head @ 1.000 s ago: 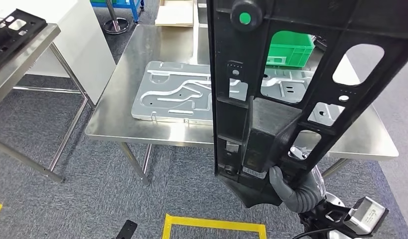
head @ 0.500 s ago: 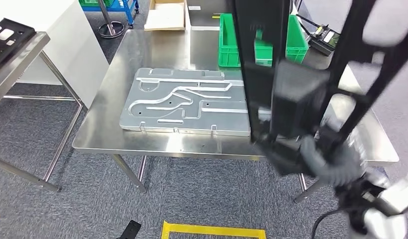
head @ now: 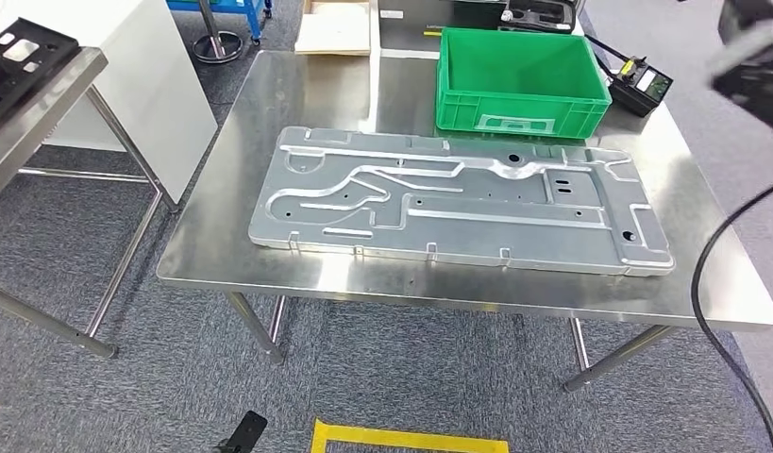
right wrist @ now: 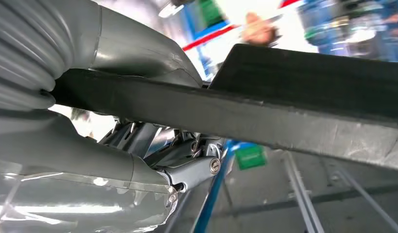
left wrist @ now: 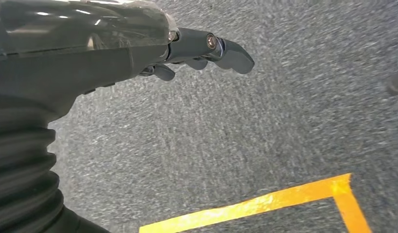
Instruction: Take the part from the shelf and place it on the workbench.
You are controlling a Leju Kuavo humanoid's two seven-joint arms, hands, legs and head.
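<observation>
Right wrist view had my right hand (right wrist: pixel 138 160) closed around the part (right wrist: pixel 303 102), a long black bar clamped between my thumb and fingers and running out past them. So I judged the pick from the shelf done and the placing still ahead: the part was in my grip, off any surface, not yet set down.

From the head view the workbench (head: pixel 297 94) lay in front of me, well apart from my right hand, which was raised off to its far right side. On the bench sat a grey metal plate (head: pixel 458 203) across the middle and a green bin (head: pixel 519 80) behind it, touching or just beside the plate's back edge. What remained, as I read it, was to bring the part over the bench, lower it and let go.

My left hand (left wrist: pixel 197 51) hung over carpet (left wrist: pixel 265 126) and a yellow floor line (left wrist: pixel 284 199), holding nothing, fingers loosely curved and apart.
</observation>
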